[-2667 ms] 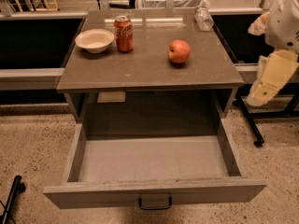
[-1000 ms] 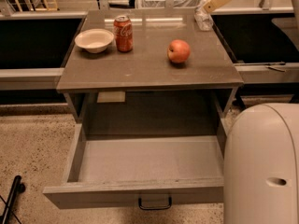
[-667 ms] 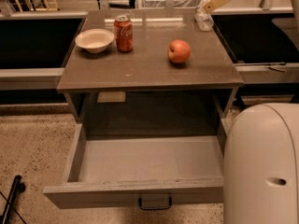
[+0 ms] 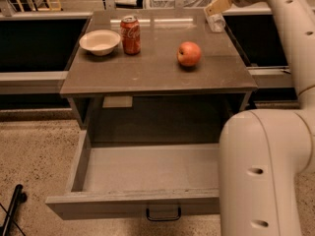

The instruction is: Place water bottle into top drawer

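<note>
The water bottle (image 4: 215, 22), small and clear, lies on its side at the back right corner of the table top (image 4: 147, 68). My gripper (image 4: 217, 6) reaches in from the upper right and sits above the bottle, not touching it. The top drawer (image 4: 123, 203) is pulled wide open below the table. Its grey inside holds nothing, and its dark handle (image 4: 163, 214) sits at the centre of the front panel. My arm's large white link (image 4: 261, 171) covers the drawer's right end.
A red Coca-Cola can (image 4: 131, 34), a white bowl (image 4: 100, 42) and a red apple (image 4: 189, 53) stand on the table top. A wire basket (image 4: 182, 0) lies behind the table. A dark pole (image 4: 11, 215) lies on the floor at the lower left.
My arm has swung from the table's right side up over the back right corner. My gripper has moved left over the bottle. The arm's link now hides the lower right.
</note>
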Tool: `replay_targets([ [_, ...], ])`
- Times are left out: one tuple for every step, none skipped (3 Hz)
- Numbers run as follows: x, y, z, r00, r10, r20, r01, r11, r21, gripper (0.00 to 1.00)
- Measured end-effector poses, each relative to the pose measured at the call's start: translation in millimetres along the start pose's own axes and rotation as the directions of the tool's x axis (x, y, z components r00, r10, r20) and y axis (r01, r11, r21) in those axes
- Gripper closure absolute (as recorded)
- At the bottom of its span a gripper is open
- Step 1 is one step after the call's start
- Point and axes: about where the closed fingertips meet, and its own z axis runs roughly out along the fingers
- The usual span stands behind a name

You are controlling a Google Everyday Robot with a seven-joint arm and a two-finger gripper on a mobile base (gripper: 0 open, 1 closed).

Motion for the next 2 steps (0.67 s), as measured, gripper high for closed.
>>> replay_targets([
  [23,-4,39,0.995,0.097,-0.034,-0.094,0.9920,0.084,0.00],
  [42,-6,59,0.977,0.206,-0.061,-0.196,0.9699,0.145,0.00],
])
